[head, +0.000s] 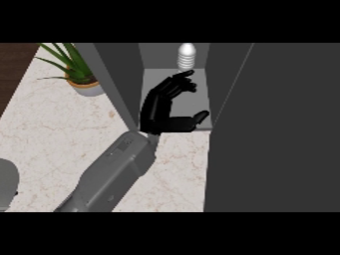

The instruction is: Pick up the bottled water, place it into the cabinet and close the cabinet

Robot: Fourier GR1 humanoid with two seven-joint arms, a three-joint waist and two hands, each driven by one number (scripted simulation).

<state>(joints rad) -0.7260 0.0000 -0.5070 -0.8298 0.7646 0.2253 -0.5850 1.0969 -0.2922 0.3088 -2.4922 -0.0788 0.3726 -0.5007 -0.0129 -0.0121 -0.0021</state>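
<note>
Reaching inside cabinet [121, 74], one hand [165, 102], which side unclear, lay with fingers spread, holding nothing. Bottled water [187, 55] stood upright at cabinet's back, just beyond fingertips. Placing looked done; next: withdraw hand, swing door [283, 129] shut.
</note>
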